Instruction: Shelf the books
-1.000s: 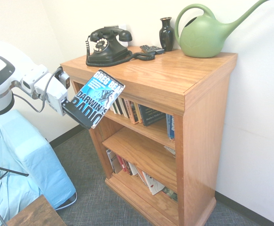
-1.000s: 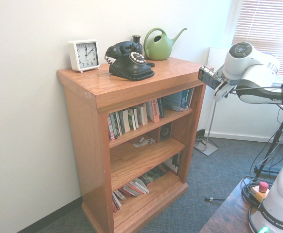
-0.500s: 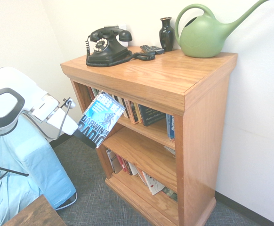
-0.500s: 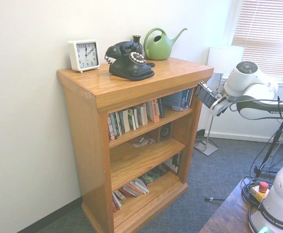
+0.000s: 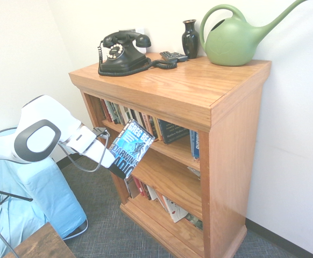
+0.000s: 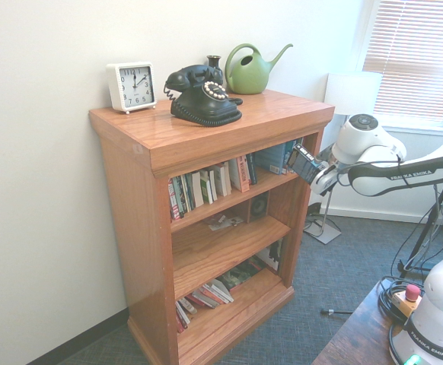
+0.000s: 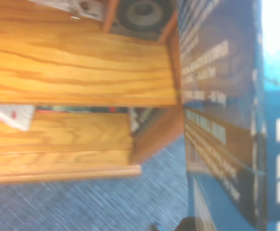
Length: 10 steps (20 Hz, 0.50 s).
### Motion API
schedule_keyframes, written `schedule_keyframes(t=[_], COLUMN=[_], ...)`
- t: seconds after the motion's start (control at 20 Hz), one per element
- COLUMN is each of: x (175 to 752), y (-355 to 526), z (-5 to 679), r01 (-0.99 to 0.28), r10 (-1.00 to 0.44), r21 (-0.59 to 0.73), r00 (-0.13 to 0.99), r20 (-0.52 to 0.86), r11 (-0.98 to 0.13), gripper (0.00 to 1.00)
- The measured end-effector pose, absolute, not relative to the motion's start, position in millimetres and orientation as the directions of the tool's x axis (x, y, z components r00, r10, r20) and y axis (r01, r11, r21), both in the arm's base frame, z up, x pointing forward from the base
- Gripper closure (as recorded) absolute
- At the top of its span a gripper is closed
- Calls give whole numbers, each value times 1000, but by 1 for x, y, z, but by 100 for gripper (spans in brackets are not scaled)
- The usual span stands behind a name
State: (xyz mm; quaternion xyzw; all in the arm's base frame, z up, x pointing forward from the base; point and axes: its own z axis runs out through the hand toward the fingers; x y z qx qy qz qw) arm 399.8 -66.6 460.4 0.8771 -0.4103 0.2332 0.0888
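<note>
White Franka gripper (image 5: pixel 111 163): closed on the blue-and-white paperback "Darwin's Radio" (image 5: pixel 132 146)
Paperback: tilted, in front of the wooden bookcase (image 5: pixel 229 118), outside its compartments
Bookcase top shelf: row of upright books (image 6: pixel 210 185)
Bookcase bottom shelf: leaning books (image 6: pixel 205 295)
Bookcase top: black rotary telephone (image 5: pixel 125 54), dark vase (image 5: pixel 190 39), green watering can (image 5: pixel 234 40), white square clock (image 6: pixel 132 87)

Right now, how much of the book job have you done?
Done: the gripper has the Darwin's Radio book.
In hand: it's holding that book, tilted, in front of the bookcase.
Left: putting it on a shelf, maybe beside the upright books.
</note>
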Motion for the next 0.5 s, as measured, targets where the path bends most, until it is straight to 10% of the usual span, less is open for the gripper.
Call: schedule_keyframes(t=[0.5], x=[469], y=[-79], z=[445], r01=[-743], r10=[-679], r21=[-42], r00=[584], r20=[444], r11=[-667], gripper=[100])
